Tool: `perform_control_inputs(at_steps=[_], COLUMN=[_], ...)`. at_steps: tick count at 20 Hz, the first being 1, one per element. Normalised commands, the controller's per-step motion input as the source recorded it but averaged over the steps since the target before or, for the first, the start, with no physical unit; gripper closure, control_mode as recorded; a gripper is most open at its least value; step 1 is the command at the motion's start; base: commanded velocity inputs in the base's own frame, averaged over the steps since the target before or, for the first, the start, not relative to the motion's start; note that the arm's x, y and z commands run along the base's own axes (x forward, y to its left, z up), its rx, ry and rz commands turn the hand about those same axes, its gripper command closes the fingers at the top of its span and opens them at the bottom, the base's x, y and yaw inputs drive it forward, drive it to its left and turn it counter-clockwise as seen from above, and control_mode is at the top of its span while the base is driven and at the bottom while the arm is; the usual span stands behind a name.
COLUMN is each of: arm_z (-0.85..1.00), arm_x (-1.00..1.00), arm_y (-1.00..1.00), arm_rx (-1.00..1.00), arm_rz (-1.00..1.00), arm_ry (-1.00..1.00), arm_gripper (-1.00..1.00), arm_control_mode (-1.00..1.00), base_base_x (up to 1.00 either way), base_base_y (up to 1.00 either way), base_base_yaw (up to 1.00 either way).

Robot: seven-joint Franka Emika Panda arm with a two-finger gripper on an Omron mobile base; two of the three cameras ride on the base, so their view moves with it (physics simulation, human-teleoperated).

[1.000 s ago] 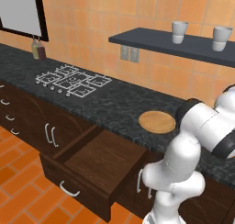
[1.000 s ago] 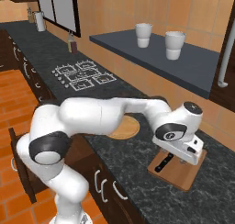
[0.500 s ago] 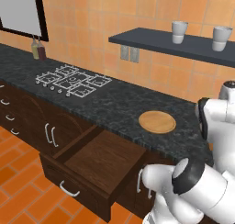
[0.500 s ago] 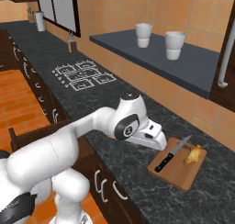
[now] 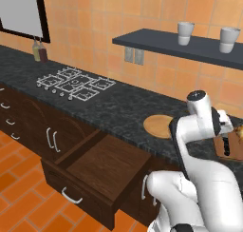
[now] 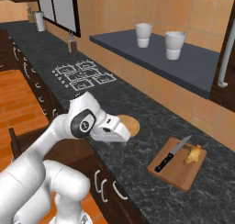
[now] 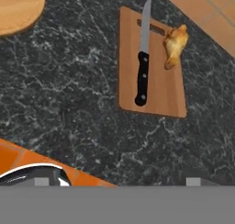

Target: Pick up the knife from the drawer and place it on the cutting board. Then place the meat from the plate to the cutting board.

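Knife and meat both lie on the cutting board, near the worktop's back edge — blade and handle running along the board's length, meat just beside the blade. Plate sits bare, apart from the board. Gripper hangs above the worktop by the plate; whether its jaws are apart I cannot tell. Drawer stands open. No writing or brand is readable — both placements look done.

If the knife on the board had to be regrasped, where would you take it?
Grip the knife by its black handle, from straight above, jaws across its width. It lies flat on the cutting board, handle away from the meat, so that end is likely clear.
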Motion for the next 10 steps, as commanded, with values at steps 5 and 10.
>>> perform_control_inputs(at_steps=[5,10], arm_z=[0.0,0.0], arm_x=[-0.03,-0.01], arm_y=[0.17,0.0], arm_rx=[0.03,0.0], arm_rz=[0.03,0.0], arm_ry=[0.02,-0.01], arm_gripper=[-1.0,-1.0], arm_control_mode=[-1.0,-1.0], base_base_x=[0.0,0.0], base_base_y=[0.0,0.0], base_base_yaw=[0.0,0.0])
